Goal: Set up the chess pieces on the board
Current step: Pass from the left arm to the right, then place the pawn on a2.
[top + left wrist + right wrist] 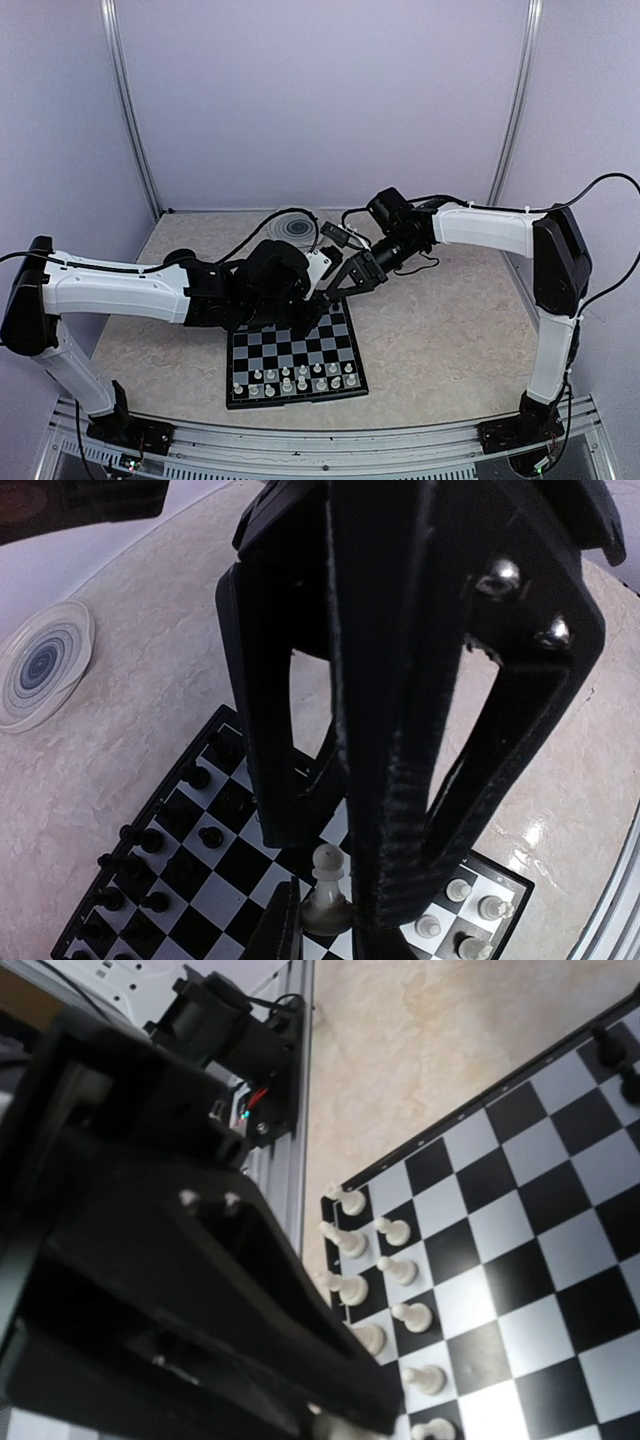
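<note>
Cream piece handover under way

Left fingers (380, 880) look clamped on one cream piece (325, 890), which hangs upright over the middle of the board (300, 345), toward its cream end. I judge the step to be handing that piece to the right fingers. The next move calls for the right fingers to close on it and the left to let go.

Cream rows (295, 380) fill the board's near edge and black pieces (150, 865) sit at its far end; I cannot count the gaps. Right fingers (345, 280) hover over the board's far-right corner, just beside the left arm, a collision risk. They are apart. The ridged plate (297, 228) lies on the desk (440, 330) beyond the board.
</note>
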`<state>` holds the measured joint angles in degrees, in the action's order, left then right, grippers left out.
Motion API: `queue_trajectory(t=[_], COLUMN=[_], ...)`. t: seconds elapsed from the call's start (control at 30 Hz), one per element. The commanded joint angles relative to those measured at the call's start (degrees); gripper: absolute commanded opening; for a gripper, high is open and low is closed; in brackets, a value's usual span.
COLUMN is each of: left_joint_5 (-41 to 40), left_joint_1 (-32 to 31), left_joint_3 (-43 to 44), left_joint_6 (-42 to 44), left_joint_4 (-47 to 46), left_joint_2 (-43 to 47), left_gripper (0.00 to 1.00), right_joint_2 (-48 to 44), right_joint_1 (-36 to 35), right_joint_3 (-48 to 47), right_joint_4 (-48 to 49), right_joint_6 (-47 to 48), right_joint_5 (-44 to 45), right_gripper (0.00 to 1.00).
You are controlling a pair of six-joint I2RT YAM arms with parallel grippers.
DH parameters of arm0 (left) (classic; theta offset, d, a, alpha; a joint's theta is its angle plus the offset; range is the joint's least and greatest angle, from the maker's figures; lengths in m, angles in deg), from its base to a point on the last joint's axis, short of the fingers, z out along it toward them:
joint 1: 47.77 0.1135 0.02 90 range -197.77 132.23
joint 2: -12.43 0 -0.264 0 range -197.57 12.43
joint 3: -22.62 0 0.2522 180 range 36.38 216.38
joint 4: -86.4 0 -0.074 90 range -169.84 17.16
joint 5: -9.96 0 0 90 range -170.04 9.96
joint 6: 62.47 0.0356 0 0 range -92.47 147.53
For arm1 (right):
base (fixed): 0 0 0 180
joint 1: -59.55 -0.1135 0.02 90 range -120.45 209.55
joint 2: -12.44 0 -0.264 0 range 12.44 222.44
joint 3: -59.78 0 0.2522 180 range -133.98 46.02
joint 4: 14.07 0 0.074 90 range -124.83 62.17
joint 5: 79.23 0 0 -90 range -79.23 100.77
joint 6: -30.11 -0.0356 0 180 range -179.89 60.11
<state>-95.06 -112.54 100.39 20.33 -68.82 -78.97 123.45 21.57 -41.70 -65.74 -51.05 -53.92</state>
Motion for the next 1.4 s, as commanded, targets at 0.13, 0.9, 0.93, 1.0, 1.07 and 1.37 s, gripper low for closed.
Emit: queue_trajectory(t=[0.13, 0.9, 0.93, 1.0, 1.07, 1.37], left_joint_5=[-2.1, -9.6, -10.6, -12.9, -15.3, -23.6], left_joint_1=[-1.1, 1.5, 2.3, 3.8, 5.7, 18.9], left_joint_3=[-0.4, -3.2, -3.9, -6.2, -8.2, -12.2], left_joint_6=[1.2, 5.6, 5.6, 5.7, 5.6, 8.6], left_joint_4=[-1.5, 2.3, 1.5, -1.8, -4.9, -6.3], left_joint_2=[1.2, 14.0, 17.1, 21.5, 26.1, 33.5], left_gripper=[0.15, 0.54, 0.56, 0.64, 0.67, 0.82], right_joint_2=[2.4, -2.1, -2.1, -2.0, -1.9, 4.3], right_joint_1=[-0.6, -2.5, -3.2, -4.7, -6.9, -19.9], right_joint_3=[0.0, -4.7, -5.9, -8.2, -10.1, -21.5], right_joint_4=[-0.2, -3.5, -4.4, -6.0, -6.8, -12.2], right_joint_6=[-1.2, 6.2, 7.1, 8.7, 10.0, 16.2], right_joint_5=[-3.8, 20.4, 22.1, 25.2, 29.5, 44.3], right_gripper=[0.39, 0.04, 0.04, 0.04, 0.04, 0.04])
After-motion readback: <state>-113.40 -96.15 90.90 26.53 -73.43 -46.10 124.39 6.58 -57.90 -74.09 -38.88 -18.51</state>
